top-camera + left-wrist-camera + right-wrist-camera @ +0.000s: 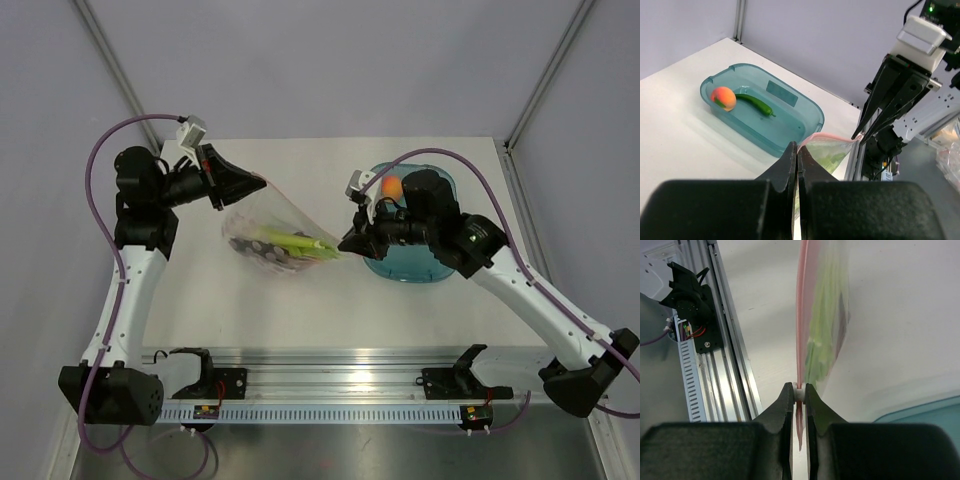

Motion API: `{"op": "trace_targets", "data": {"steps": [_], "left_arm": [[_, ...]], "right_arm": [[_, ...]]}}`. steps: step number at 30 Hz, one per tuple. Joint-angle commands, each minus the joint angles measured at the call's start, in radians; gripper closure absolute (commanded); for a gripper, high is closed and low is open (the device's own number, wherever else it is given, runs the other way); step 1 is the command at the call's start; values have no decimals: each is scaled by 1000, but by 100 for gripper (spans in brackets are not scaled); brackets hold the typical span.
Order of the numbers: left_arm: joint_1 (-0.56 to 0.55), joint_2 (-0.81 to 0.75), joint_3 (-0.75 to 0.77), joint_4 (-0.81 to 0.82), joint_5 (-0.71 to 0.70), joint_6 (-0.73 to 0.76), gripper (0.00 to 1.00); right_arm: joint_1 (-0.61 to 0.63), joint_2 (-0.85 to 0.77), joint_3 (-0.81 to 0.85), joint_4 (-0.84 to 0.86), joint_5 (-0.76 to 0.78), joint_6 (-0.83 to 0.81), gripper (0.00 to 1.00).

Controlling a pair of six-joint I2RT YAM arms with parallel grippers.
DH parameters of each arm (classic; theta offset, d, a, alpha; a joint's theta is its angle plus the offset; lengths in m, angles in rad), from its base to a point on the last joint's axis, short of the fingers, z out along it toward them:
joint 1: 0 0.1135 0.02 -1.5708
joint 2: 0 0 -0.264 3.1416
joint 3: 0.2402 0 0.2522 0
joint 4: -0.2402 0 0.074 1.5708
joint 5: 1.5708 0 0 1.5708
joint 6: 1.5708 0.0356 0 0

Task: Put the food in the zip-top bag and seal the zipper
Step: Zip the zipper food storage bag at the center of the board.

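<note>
The clear zip-top bag (272, 232) hangs stretched between my two grippers above the table, with light green stalks (296, 243) inside. My left gripper (259, 184) is shut on the bag's far-left corner (812, 146). My right gripper (344, 244) is shut on the small white slider (799, 393) of the pinkish-red zipper (801, 315), at the bag's right end. The stalks also show in the right wrist view (819, 342). The round orange peach (723, 97) and the dark green chili (755, 103) lie in the teal tray (790, 132). The wedge and the whitish piece are not in view.
The teal tray (432, 262) sits right of the bag, partly under the right arm. An aluminium rail (330, 362) with black clamps runs along the table's near edge. It also shows in the right wrist view (735, 365).
</note>
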Motion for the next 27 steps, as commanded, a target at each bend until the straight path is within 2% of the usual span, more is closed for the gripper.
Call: {"op": "trace_targets", "data": {"steps": [1,7,17,21,23,27], "left_arm": [[24,-13,2,174,-107,-78,100],[56,-5,-25,181,-142,-98,100],[61,4,-49,230,-125,-135,100],[60,21,-63,282,-121,-181,100],[61,39,-64,325,-122,-216,100],[61,98,10,342,-128,-234,100]], "right_arm": [[-21,-88,-77,-34,72,37,100],[-24,-188,-173,-22,122,76,100],[-27,-215,-243,22,159,123,100],[-25,-173,-202,116,193,143,99],[-25,-122,-172,151,266,145,99],[-27,11,23,170,340,71,100]]}}
